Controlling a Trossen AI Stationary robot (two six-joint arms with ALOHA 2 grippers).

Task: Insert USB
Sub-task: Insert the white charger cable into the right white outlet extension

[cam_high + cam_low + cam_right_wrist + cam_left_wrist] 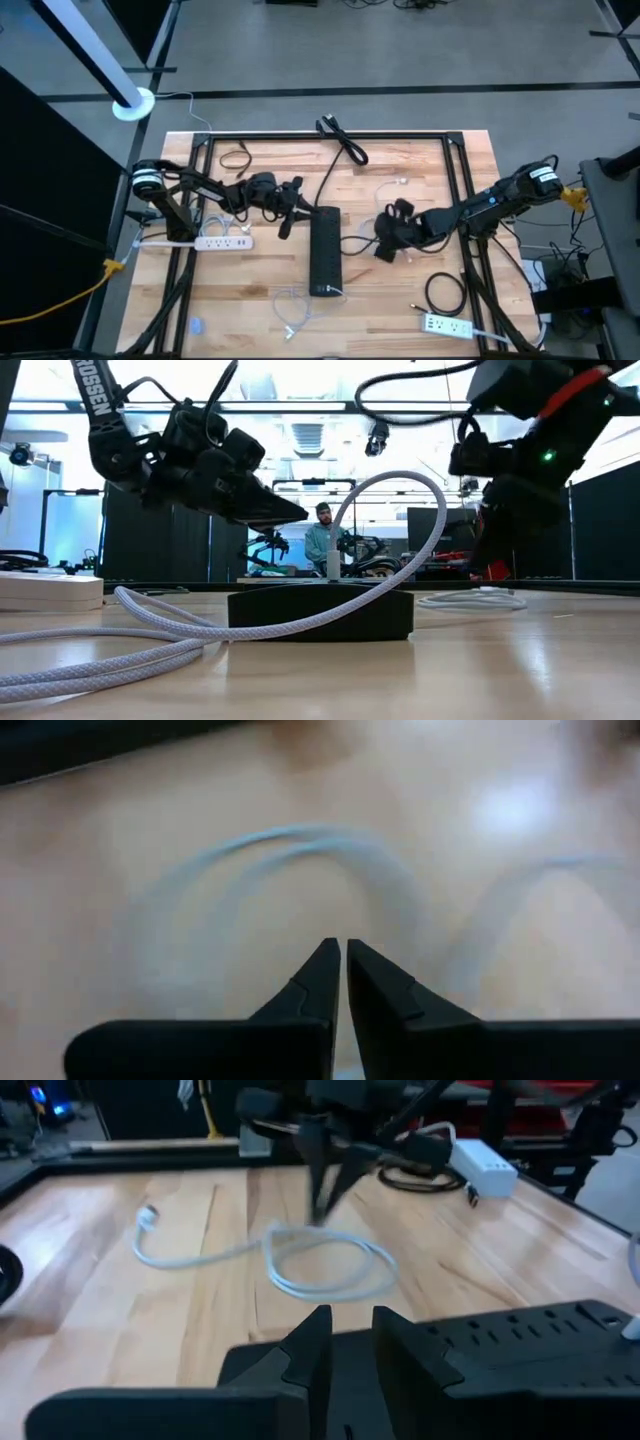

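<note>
A white USB cable (385, 210) lies looped on the wooden table (400, 310), to the right of a long black power strip (325, 250) that sits at the table's middle. In the right wrist view the cable (300, 850) shows as a blurred pale arc on the wood just ahead of the fingertips, apart from them and not between them. The right gripper (384, 250) hangs low over the table just beside the loop; its fingers (320, 975) stand almost together, with only a thin slit between them, and they hold nothing.

A second pale braided cable (400, 530) is plugged upright into the near end of the power strip (320, 615) and arches over it in the low view.

The left gripper (284, 228) hovers just left of the strip, tips toward it. Its fingers (310, 1345) are a narrow gap apart and empty, above the strip's edge (520, 1340), with the white loop (320, 1260) well beyond them.

A white power strip (222, 242) lies at the table's left side, another (447, 325) near the front right corner.
</note>
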